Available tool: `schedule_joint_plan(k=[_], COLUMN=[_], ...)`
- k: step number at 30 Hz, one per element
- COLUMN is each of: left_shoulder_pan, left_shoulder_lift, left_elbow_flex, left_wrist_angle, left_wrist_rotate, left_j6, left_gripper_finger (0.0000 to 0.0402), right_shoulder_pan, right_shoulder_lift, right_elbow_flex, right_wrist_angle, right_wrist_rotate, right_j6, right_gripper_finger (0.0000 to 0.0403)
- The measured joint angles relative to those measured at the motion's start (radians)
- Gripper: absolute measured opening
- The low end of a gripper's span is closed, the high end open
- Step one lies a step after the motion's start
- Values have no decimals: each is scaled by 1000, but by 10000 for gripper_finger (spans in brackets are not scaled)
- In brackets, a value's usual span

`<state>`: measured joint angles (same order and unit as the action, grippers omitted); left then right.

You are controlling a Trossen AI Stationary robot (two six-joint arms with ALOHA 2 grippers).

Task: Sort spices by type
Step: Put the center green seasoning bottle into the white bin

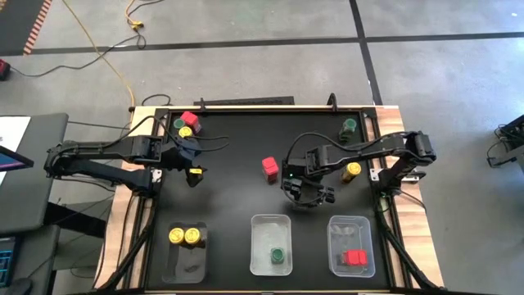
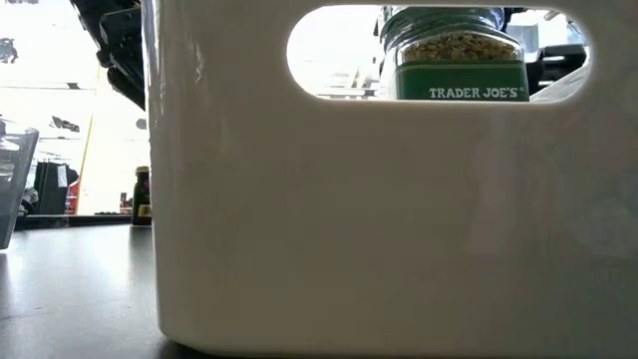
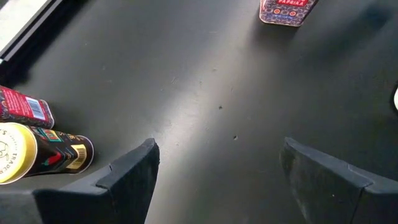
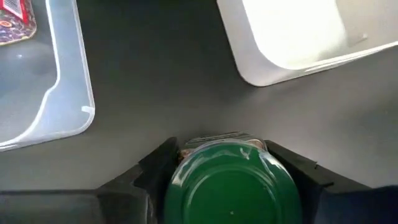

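Right pincer (image 4: 227, 165) is clenched on a green-lidded jar (image 4: 230, 186), hanging just short of the middle tray (image 1: 271, 243), where one green jar (image 1: 277, 256) already sits. Left tray (image 1: 185, 254) has two yellow-lidded jars (image 1: 185, 236), right tray (image 1: 351, 246) holds a red-lidded one (image 1: 354, 258), so sorting looks well under halfway by my count. Left on the counter (image 1: 237, 147): a red jar (image 1: 269, 167) mid-counter, a green one (image 1: 350, 126) far right, a yellow one (image 1: 352, 170) by the right arm, and a green, red and yellow cluster (image 1: 185, 124) far left. Left pincer (image 3: 217, 165) is spread wide, empty, over the counter near a yellow-lidded jar (image 3: 37, 152). Labels: "TRADER JOE'S" in the low view, "PAPRIKA" on a red jar in the left wrist view.
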<state>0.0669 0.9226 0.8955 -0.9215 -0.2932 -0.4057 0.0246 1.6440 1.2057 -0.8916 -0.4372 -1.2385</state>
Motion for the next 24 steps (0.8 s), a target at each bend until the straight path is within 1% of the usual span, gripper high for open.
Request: schedule_joint_plan(k=[4, 9, 17, 19, 24], left_shoulder_pan=[0, 0, 0, 0, 0], left_shoulder_lift=[1, 0, 0, 0, 0], left_elbow_flex=[0, 0, 0, 0, 0], left_wrist_angle=[0, 0, -3, -3, -2], left_wrist_rotate=[0, 0, 0, 0, 0], left_j6=[0, 1, 7, 8, 40], left_gripper_finger=[320, 320, 320, 320, 320], right_shoulder_pan=[0, -2, -15, -21, -27], right_shoulder_lift=[14, 33, 99, 106, 107], right_elbow_flex=[-7, -7, -7, -6, -5], right_wrist_angle=[45, 39, 40, 48, 81], right_wrist_rotate=[-4, -3, -3, -4, -7], right_j6=[0, 0, 5, 57, 259], right_gripper_finger=[234, 234, 235, 235, 242])
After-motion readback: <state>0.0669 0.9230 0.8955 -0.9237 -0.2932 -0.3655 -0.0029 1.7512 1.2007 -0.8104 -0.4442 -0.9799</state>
